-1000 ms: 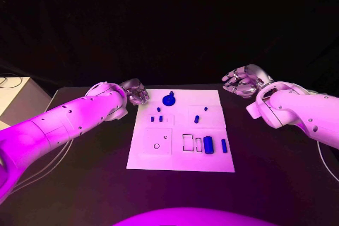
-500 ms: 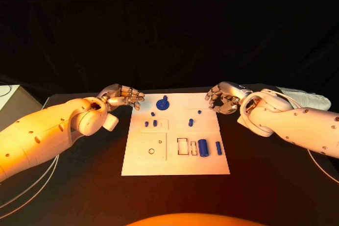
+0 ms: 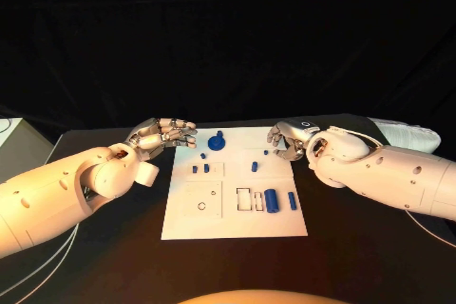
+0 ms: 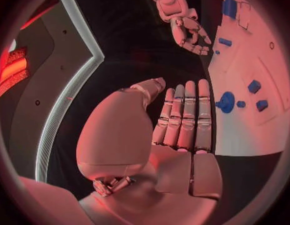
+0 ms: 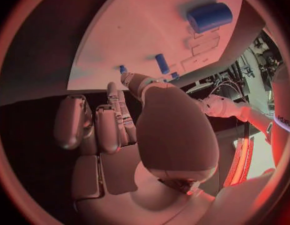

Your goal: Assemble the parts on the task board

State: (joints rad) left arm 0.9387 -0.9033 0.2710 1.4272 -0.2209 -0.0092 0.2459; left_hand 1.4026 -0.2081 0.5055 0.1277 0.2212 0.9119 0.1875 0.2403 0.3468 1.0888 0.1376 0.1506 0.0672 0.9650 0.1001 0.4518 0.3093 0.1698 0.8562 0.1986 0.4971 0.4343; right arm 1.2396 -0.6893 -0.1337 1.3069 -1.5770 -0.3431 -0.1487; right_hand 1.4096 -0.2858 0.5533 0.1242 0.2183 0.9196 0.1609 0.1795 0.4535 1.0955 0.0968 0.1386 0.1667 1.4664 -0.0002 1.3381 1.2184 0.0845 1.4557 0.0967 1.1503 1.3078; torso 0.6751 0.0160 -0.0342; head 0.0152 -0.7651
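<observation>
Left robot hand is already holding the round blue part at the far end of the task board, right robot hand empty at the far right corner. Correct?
Not quite. The left robot hand holds nothing: in the head view it sits open beside the task board, apart from the round blue part. The left wrist view shows the same gap. The right robot hand is empty at the far right corner, as you said.

Empty robot hand (image 5: pixel 129 130) above task board (image 5: pixel 145 40).

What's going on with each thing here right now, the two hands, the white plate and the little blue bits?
Left hand: holds nothing, fingers apart, beside the board's far corner.
Right hand: holds nothing, at the board's other far corner.
Task board: flat on the table.
Blue parts: resting on the board, untouched.
</observation>
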